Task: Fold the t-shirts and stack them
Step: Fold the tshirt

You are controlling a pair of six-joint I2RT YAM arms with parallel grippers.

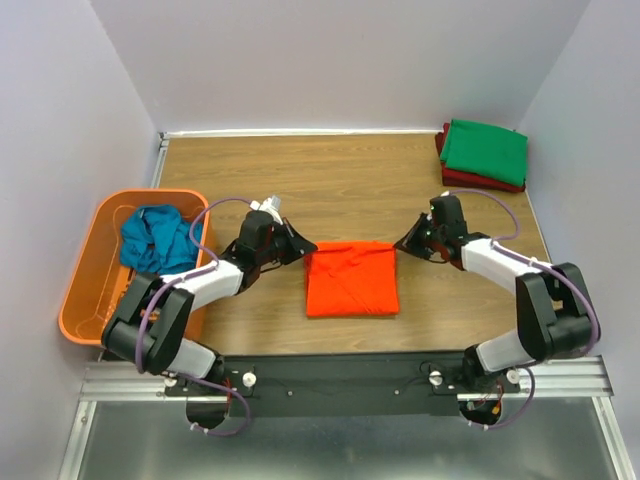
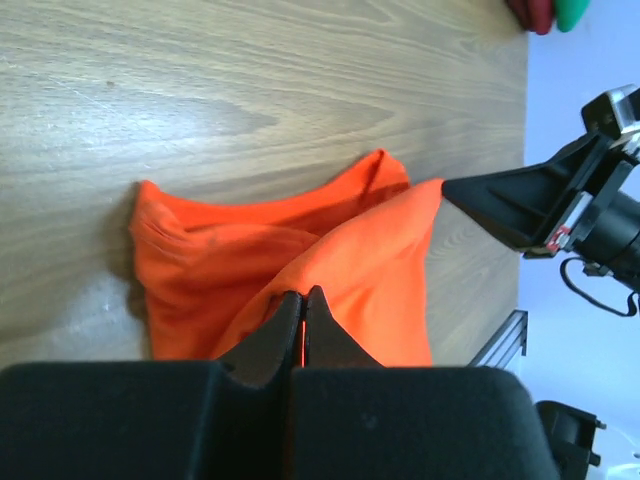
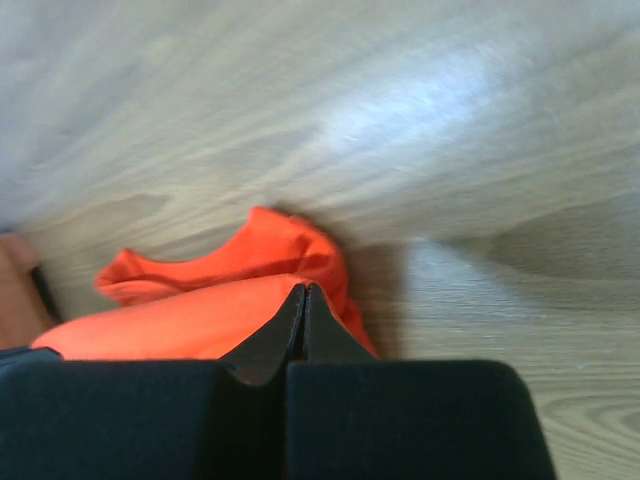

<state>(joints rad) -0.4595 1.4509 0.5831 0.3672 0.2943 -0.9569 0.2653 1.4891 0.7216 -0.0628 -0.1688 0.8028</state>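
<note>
The bright orange t-shirt lies folded into a rough square on the wooden table between the arms. My left gripper is shut on its far left corner. In the left wrist view the upper layer of the orange t-shirt rises into the closed left gripper. My right gripper is shut on the far right corner, and the orange t-shirt peaks up into the right gripper. A green t-shirt lies folded on a dark red one at the far right corner. A teal-blue t-shirt sits crumpled in the basket.
The orange plastic basket stands at the table's left edge, beside the left arm. White walls close in the table on three sides. A metal rail carrying both arm bases runs along the near edge.
</note>
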